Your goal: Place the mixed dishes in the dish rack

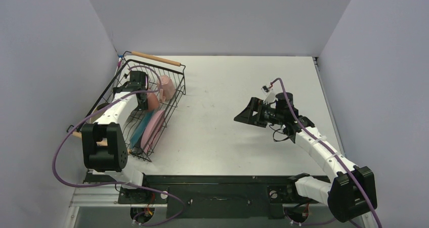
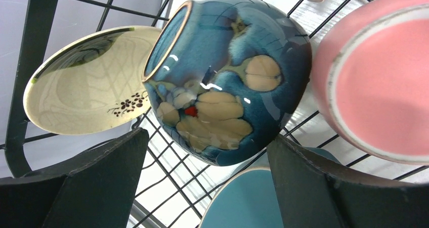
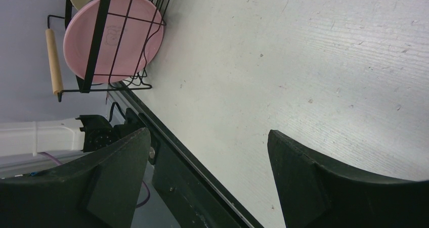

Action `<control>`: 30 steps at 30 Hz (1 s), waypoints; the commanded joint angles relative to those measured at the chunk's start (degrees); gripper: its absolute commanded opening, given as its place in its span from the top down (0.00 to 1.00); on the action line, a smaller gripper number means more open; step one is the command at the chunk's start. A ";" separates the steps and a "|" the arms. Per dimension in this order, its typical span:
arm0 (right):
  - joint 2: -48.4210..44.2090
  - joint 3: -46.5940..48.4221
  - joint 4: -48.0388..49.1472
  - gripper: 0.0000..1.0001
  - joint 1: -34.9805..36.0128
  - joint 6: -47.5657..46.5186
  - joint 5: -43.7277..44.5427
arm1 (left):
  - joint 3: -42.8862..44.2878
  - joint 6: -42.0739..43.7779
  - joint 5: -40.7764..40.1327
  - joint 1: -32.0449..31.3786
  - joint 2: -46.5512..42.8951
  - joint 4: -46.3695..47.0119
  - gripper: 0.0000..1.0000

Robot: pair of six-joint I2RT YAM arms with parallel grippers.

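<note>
The dish rack [image 1: 175, 90] stands at the far left of the table. My left gripper [image 1: 137, 82] reaches down into it, open. In the left wrist view the gripper [image 2: 208, 135] has nothing between its fingers. The dark blue bowl [image 2: 227, 76] lies on its side just past the fingertips. A cream plate [image 2: 86, 86] leans to its left and a pink mug [image 2: 374, 86] is on its right. The teal plate [image 2: 253, 202] is below it. A pink plate [image 1: 154, 129] stands in the rack's near end. My right gripper [image 1: 243, 117] is open and empty above the table.
The rack's wooden handles show at its far end [image 1: 156, 59] and near end [image 3: 53, 61]. In the right wrist view the gripper [image 3: 210, 133] hangs over the white table [image 3: 303, 61] near its front edge, with the pink plate [image 3: 114, 36] behind the rack's wires.
</note>
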 commanded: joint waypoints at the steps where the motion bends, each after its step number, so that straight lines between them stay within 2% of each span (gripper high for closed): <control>1: 0.39 -0.60 3.24 0.19 -0.44 -0.01 -0.92 | 0.68 0.18 -0.11 0.34 -0.89 1.37 0.15; 15: 1.06 -0.57 4.45 0.19 -0.50 1.03 -1.45 | 0.96 -3.83 4.29 -0.08 -6.63 -4.20 0.11; 25: 1.36 -0.43 4.50 0.19 -0.50 1.74 -1.54 | 1.13 -4.41 6.66 -0.57 -14.83 -7.87 0.08; 30: 1.18 -0.12 3.84 0.19 -0.44 1.73 -0.94 | 0.89 -4.86 8.87 -0.67 -17.18 -5.70 0.08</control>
